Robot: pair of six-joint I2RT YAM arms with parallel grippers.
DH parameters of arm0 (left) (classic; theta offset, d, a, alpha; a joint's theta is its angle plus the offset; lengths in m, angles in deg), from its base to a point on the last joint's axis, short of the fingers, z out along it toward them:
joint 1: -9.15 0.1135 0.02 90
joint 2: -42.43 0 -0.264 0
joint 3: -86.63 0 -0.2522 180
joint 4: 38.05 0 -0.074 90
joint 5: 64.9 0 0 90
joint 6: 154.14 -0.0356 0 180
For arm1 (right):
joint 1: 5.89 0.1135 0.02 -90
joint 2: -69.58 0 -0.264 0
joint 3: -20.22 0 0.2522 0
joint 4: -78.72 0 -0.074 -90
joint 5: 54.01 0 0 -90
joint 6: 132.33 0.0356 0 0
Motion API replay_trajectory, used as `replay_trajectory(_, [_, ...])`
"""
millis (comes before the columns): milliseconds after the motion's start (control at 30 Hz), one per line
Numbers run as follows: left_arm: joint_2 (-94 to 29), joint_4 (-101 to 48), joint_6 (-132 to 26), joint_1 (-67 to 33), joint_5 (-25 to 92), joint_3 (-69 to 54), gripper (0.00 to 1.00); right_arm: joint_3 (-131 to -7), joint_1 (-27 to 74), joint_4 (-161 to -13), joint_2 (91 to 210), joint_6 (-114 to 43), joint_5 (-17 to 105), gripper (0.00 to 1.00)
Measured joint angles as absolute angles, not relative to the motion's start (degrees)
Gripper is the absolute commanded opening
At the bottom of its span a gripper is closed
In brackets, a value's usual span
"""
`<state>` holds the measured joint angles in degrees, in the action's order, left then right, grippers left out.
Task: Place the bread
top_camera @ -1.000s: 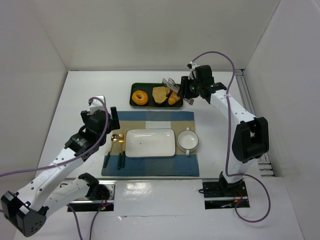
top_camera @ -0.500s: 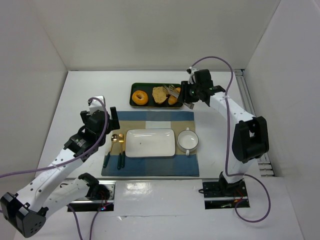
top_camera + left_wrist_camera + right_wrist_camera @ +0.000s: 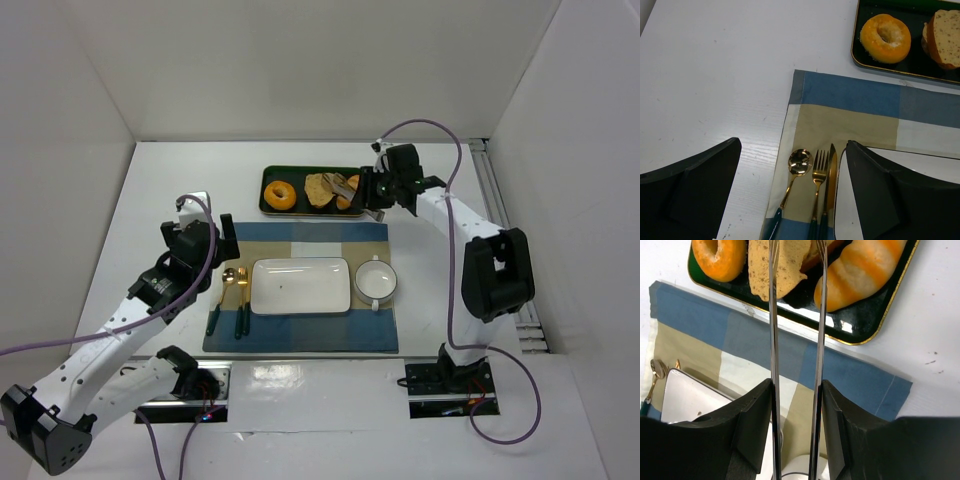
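Your left gripper [image 3: 793, 142] hangs wide open and empty above the cutlery [image 3: 815, 175]. The bread [image 3: 790, 265] lies in the tray [image 3: 865, 335] directly beneath your right gripper [image 3: 348, 184], whose fingers [image 3: 772, 340] stand partly open with metal tongs between them, one tong arm crossing the slice.

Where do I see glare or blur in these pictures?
Right wrist view: white glare on the glossy tray beside the bread. Left wrist view: even light, sharp cutlery, but the left claw is dark and soft. Top view: a bright reflection on the table at its near edge.
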<state>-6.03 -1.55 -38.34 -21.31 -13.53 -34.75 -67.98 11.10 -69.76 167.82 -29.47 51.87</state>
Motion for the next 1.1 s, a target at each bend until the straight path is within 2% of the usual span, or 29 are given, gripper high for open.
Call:
replay_trajectory(367, [-6.1,-1.5,-38.4,-21.3,-13.6,-34.8,1.00,-68.0,11.1,-71.6,169.5,-28.2,53.4,0.50])
replay_trajectory(400, [-6.1,-1.5,-38.4,-21.3,-13.6,-34.8,1.00,-68.0,11.1,-71.7,169.6,-28.2,53.5,0.47])
replay_trajectory(433, [-6.1,-1.5,-38.4,-21.3,-13.6,-34.8,1.00,-68.0,11.1,-71.9,169.6,-28.2,53.5,0.37])
replay_trajectory(533, [-6.1,-1.5,-38.4,-21.3,-13.6,-34.8,1.00,-68.0,11.1,-72.3,170.2,-28.3,53.8,0.22])
replay_trajectory(567, [-6.1,-1.5,-38.4,-21.3,-13.6,-34.8,1.00,-68.0,11.1,-72.5,170.4,-28.3,53.9,0.09])
replay_trajectory(633, [-6.2,-1.5,-38.4,-21.3,-13.6,-34.8,1.00,-68.0,11.1,-72.5,170.7,-28.4,54.1,0.00])
replay_trajectory(1100, [-6.1,-1.5,-38.5,-21.3,-13.6,-34.8,1.00,-69.9,16.2,-68.0,167.1,-29.2,46.8,0.00])
